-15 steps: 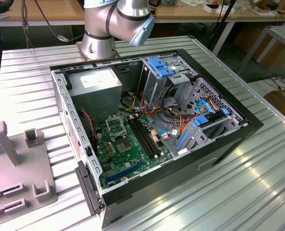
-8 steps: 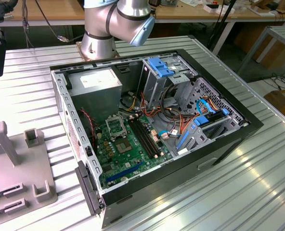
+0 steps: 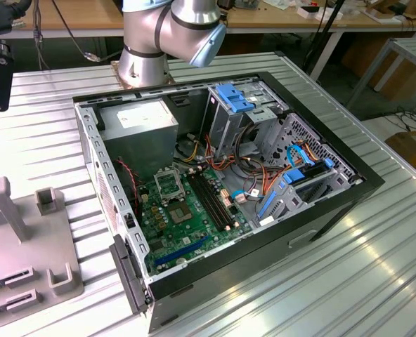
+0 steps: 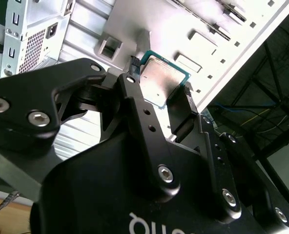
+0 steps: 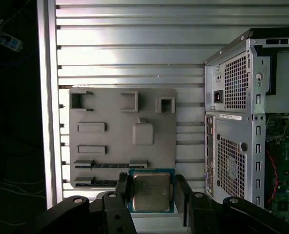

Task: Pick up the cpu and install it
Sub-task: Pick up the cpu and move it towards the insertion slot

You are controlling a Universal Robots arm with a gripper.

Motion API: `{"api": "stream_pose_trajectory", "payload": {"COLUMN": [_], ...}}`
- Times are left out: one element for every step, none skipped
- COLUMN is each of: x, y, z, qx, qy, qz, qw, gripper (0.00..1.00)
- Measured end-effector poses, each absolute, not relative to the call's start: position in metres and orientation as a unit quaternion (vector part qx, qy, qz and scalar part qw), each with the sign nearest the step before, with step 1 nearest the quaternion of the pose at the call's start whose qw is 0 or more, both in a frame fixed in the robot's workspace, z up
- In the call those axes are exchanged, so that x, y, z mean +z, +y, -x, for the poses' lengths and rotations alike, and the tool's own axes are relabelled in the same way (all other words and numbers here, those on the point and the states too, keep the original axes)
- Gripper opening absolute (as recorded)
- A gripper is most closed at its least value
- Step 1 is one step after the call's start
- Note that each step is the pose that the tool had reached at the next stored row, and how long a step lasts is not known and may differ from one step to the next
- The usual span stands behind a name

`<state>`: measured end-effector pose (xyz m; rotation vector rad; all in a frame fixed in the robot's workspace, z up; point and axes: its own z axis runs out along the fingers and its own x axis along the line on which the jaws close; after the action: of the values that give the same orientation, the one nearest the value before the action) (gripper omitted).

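Observation:
The cpu [image 5: 151, 191], a square chip with a silver lid and green rim, sits between my two black fingers [image 5: 122, 187] in both wrist views. My gripper [image 5: 151, 189] is shut on it and holds it well above the grey fixture plate [image 5: 110, 112]. In the second wrist view the cpu [image 4: 160, 80] is clamped by its opposite edges in my gripper [image 4: 161, 87]. In the exterior view, the motherboard's cpu socket [image 3: 167, 185] lies inside the opened computer case [image 3: 334, 210].
The grey fixture plate [image 3: 25, 239] lies to the exterior view's left of the case, with upright posts and slots. Its square recess [image 5: 143, 132] is bare. The power supply [image 3: 141, 133], drive cage [image 3: 236, 112] and loose cables [image 3: 264, 175] crowd the case around the socket. All rest on a ribbed metal table [image 3: 320, 281].

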<state>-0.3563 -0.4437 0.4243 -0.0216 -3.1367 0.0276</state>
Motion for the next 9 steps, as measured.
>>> {"api": "stream_pose_trajectory", "payload": {"x": [0.4243,0.4243,0.4244,0.4244,0.4243,0.4243,0.4243,0.4243,0.4243], "y": [-0.4437,-0.4437,-0.4437,-0.4437,-0.4437,-0.4437,-0.4437,-0.4437,-0.4437], "z": [0.3559,0.3554,0.3549,0.3545,0.3540,0.3535,0.3531,0.3527,0.3522], "qx": [0.009,0.009,0.009,0.009,0.009,0.009,0.009,0.009,0.009], "qy": [-1.000,-1.000,-1.000,-1.000,-1.000,-1.000,-1.000,-1.000,-1.000], "qz": [0.007,0.007,0.007,0.007,0.007,0.007,0.007,0.007,0.007], "qw": [0.002,0.002,0.002,0.002,0.002,0.002,0.002,0.002,0.002], "gripper": [0.47,0.47,0.47,0.47,0.47,0.47,0.47,0.47,0.47]}}
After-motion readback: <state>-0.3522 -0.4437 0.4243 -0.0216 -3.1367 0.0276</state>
